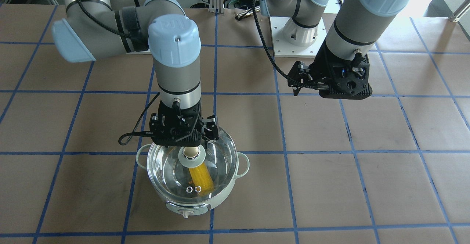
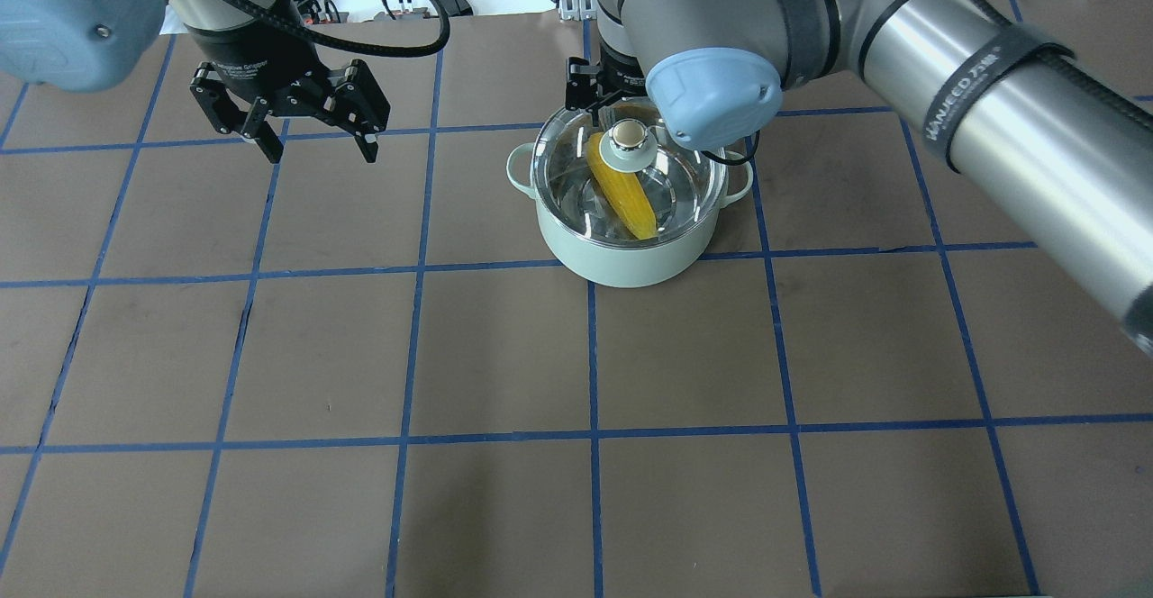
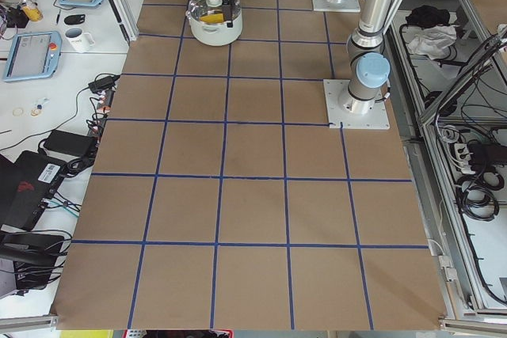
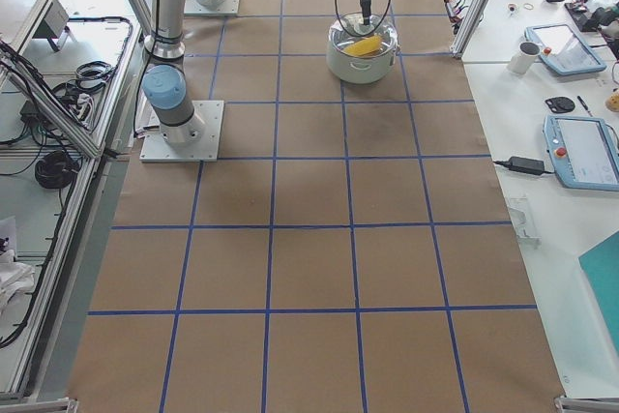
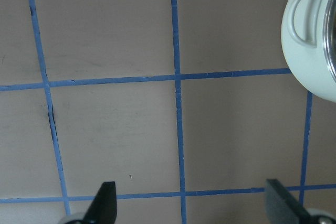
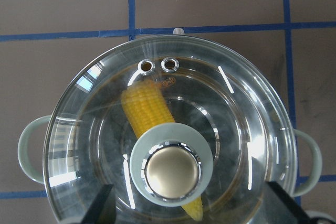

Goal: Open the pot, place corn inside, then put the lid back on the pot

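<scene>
The mint-green pot (image 1: 198,200) stands on the table, also in the overhead view (image 2: 621,260). The clear glass lid (image 1: 172,170) rests on its rim, and the beige-topped knob (image 6: 173,171) is free. The yellow corn (image 1: 201,178) lies inside the steel bowl, seen through the glass (image 6: 144,108). My right gripper (image 1: 185,141) hangs just above the knob, open, with its fingers (image 6: 102,205) wide on either side. My left gripper (image 2: 320,152) is open and empty over bare table, away from the pot (image 5: 310,40).
The table is brown paper with a blue tape grid (image 2: 590,355). The robot's base plate (image 1: 297,38) is at the table's far edge. Side benches hold tablets and a mug (image 4: 527,55).
</scene>
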{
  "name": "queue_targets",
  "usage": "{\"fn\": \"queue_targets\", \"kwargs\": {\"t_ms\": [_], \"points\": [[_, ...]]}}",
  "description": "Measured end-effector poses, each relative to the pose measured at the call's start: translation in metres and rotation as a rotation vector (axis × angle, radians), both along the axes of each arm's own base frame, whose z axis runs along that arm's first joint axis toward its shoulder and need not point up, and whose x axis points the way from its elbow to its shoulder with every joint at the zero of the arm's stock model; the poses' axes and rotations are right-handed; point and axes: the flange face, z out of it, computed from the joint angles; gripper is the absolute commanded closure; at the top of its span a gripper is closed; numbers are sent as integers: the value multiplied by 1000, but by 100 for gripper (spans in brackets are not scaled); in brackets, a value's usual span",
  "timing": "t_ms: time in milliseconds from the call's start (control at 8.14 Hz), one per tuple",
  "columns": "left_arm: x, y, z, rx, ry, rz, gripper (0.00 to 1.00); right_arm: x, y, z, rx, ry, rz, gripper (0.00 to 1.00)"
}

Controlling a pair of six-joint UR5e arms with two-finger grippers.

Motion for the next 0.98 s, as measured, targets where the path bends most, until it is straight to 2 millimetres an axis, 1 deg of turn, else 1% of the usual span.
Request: {"fn": "queue_targets", "kwargs": {"t_ms": [123, 246, 368, 491, 614, 737, 860, 982], "points": [[0, 0, 0, 0, 0, 0, 0, -7, 20, 31, -3, -6, -2, 0], [0, 0, -1, 0, 1, 1, 0, -18, 47, 58, 25, -2, -5, 0], [0, 0, -3, 4, 2, 1, 0, -32, 78, 85, 49, 5, -9, 0], [0, 0, -4, 6, 2, 2, 0, -50, 98, 105, 62, 15, -17, 0], [0, 0, -3, 4, 2, 2, 0, -81, 101, 120, 71, 23, -27, 0], [0, 1, 0, -1, 1, 0, 0, -119, 97, 133, 75, 25, -45, 0], [0, 2, 3, -4, 1, -1, 0, -145, 95, 139, 96, 16, -62, 0], [0, 2, 3, -4, 1, -2, 0, -158, 96, 141, 113, 6, -70, 0]]}}
